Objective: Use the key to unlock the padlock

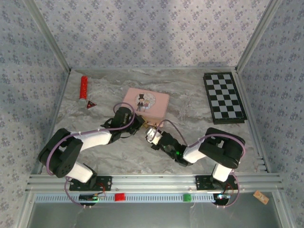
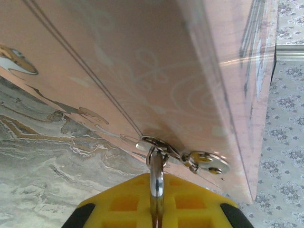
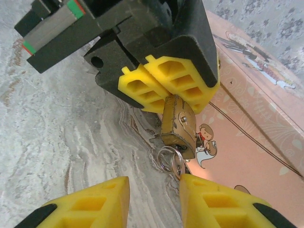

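Note:
The small brass padlock (image 3: 178, 124) hangs by its silvery shackle (image 2: 156, 178) from the hasp (image 2: 204, 162) on the side of the pink tin (image 2: 156, 71). My left gripper (image 2: 156, 194) is shut on the padlock, its yellow fingers (image 3: 166, 88) clamped on the shackle. A key (image 3: 179, 167) with a wire ring (image 3: 167, 159) sticks out of the padlock's bottom. My right gripper (image 3: 154, 190) stands open just below it, with the key by the inner edge of its right finger (image 3: 209, 199). Over the table both grippers, left (image 1: 137, 122) and right (image 1: 151, 134), meet at the tin's near edge.
The pink tin (image 1: 147, 101) lies mid-table on the marbled sheet. A folded chessboard (image 1: 224, 97) lies at the back right. A red tube (image 1: 84, 87) and a small red triangular piece (image 1: 90, 103) sit at the back left. Patterned walls close in three sides.

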### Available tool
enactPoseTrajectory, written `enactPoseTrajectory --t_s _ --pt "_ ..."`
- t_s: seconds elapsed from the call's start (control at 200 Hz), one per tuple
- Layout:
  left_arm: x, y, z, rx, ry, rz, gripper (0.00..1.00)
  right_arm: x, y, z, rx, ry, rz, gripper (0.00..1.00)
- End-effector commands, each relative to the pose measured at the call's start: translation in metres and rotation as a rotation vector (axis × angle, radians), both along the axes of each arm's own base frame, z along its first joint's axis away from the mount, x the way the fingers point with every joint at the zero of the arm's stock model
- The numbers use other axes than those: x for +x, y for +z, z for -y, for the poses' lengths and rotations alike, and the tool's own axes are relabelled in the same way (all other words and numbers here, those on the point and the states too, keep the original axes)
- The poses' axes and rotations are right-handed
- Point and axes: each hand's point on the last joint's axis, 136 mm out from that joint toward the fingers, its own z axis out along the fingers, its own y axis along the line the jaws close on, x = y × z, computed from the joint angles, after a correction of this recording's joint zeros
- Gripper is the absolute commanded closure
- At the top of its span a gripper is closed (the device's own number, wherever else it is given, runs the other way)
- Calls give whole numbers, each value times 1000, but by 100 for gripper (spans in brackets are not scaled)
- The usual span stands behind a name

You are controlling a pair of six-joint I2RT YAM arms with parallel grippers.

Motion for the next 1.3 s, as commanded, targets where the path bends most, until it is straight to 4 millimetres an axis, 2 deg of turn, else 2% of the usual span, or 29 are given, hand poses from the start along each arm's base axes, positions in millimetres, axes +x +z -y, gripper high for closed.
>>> enactPoseTrajectory --t_s 0.0,0.13,0.465,0.705,0.945,1.034,1.149,1.299 --pt "15 49 12 -112 -11 121 99 5 13 -2 10 -19 93 68" --pt "15 49 13 -115 -14 123 99 7 14 -6 15 -17 97 73" --pt "14 48 14 -114 -24 121 99 14 16 -6 36 -53 108 68" --pt "13 46 15 -111 -29 117 99 18 16 -6 45 -67 100 78" --pt "11 44 18 -106 -40 116 99 22 18 -5 78 -79 78 79" --pt "10 42 19 -104 -42 113 99 22 19 -7 91 -73 54 83" --pt "10 43 20 -106 -45 118 99 23 22 -7 138 -69 6 92" --pt "11 45 21 -108 -48 134 99 23 29 -4 244 -70 -125 100"
